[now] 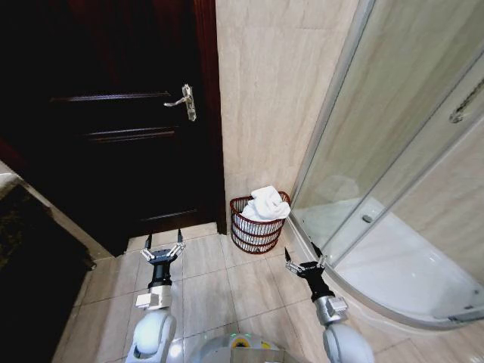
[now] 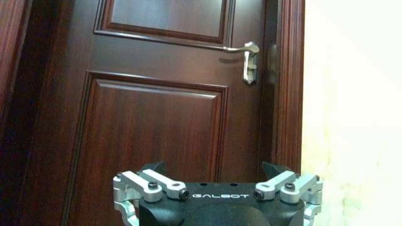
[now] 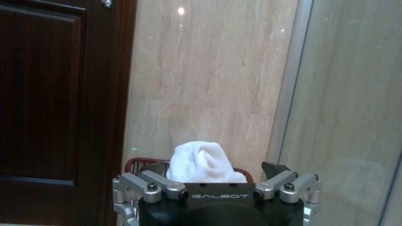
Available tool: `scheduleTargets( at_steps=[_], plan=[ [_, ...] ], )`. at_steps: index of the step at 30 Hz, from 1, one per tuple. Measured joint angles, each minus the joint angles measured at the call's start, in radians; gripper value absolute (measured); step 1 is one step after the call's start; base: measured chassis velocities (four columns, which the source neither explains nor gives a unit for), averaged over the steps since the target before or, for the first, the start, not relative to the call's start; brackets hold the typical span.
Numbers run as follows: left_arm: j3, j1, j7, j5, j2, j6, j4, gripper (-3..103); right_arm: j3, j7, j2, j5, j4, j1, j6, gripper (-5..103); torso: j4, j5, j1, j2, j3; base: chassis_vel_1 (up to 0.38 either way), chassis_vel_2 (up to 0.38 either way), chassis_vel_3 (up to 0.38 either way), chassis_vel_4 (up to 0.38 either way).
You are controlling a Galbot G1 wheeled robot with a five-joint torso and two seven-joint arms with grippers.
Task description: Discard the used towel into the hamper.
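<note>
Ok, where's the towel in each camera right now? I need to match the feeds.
Head view: the white towel is heaped in the hamper, against the wall between door and shower.
Left wrist view: not in it.
Right wrist view: towel just beyond the right gripper.
Shared landmark: the dark wooden door.

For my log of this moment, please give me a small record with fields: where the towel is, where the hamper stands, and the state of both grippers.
towel: white towel heaped in the hamper, rising above its rim
hamper: hamper on the tiled floor against the wall, between dark door and shower enclosure
left gripper: left gripper open, empty, low above the floor
right gripper: right gripper open, empty, near the hamper
</note>
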Motion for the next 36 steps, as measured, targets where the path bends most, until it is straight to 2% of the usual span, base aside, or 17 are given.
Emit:
scheduleTargets(
  at_steps=[16,25,32,36],
  plan=[
    [0.004,-0.001,0.002,-0.025,0.011,0.001,-0.018,100,-0.007,-0.017,0.017,0.01,0.006,0.007,0.006,100,0.0002,0.0001,0.004,0.006,0.004,-0.164,0.165,0.158,-0.171],
    [0.005,0.008,0.009,-0.034,0.016,0.008,-0.021,100,-0.002,-0.022,0.006,0.028,0.027,-0.007,0.006,100,-0.0001,0.0,0.004,0.009,0.005,-0.035,0.029,0.02,-0.018],
    [0.007,0.003,0.005,-0.031,0.013,-0.003,-0.014,100,0.018,-0.033,-0.021,0.066,0.028,0.034,-0.04,100,0.0001,0.0,0.004,0.009,0.005,0.082,0.033,0.022,0.077],
    [0.005,-0.006,-0.002,-0.028,0.01,-0.02,-0.007,100,0.013,-0.034,-0.041,0.116,0.023,0.075,-0.105,100,0.0002,0.0,0.005,0.01,0.006,0.018,0.041,0.042,0.018]
  ],
)
